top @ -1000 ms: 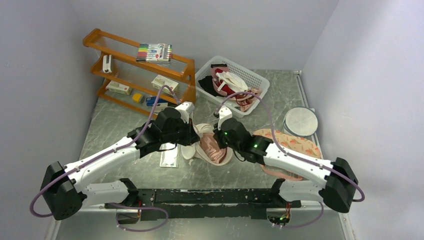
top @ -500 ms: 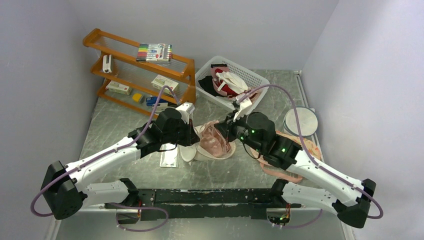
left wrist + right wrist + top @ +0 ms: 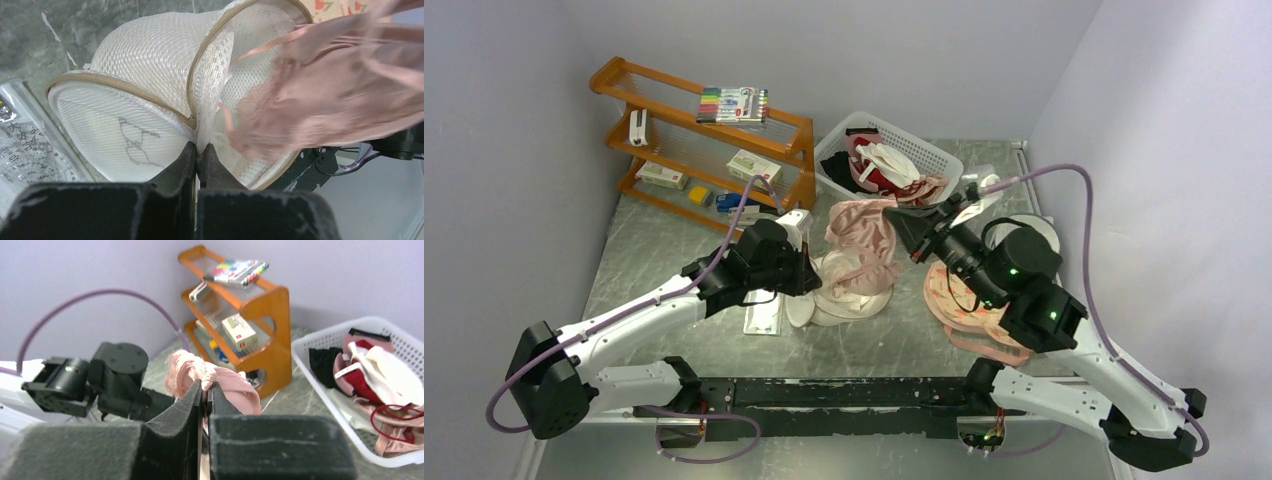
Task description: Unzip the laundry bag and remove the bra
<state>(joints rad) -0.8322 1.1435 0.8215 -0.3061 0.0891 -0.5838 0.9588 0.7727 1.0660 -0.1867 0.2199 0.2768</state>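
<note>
The laundry bag [image 3: 852, 302], cream-white mesh with a beige zip rim, lies unzipped in the middle of the table. My left gripper [image 3: 810, 281] is shut on its mesh edge at the zip, seen close up in the left wrist view as the bag [image 3: 145, 65] pinched by that gripper [image 3: 200, 150]. The pink lace bra [image 3: 864, 238] hangs in the air above the open bag, with its lower part trailing into the opening. My right gripper [image 3: 903, 222] is shut on the bra's upper edge. In the right wrist view the gripper [image 3: 206, 387] clamps the bra [image 3: 227, 381].
An orange wooden shelf [image 3: 704, 130] stands at the back left, and a white basket [image 3: 934, 152] of clothes at the back centre. A grey round disc [image 3: 1025, 243] and peach fruit-patterned pads [image 3: 979, 312] lie to the right. A clear packet [image 3: 762, 313] rests beside the bag.
My right arm has risen and swung back to the right, drawing the bra up out of the bag. The left gripper has kept its hold on the bag's edge.
</note>
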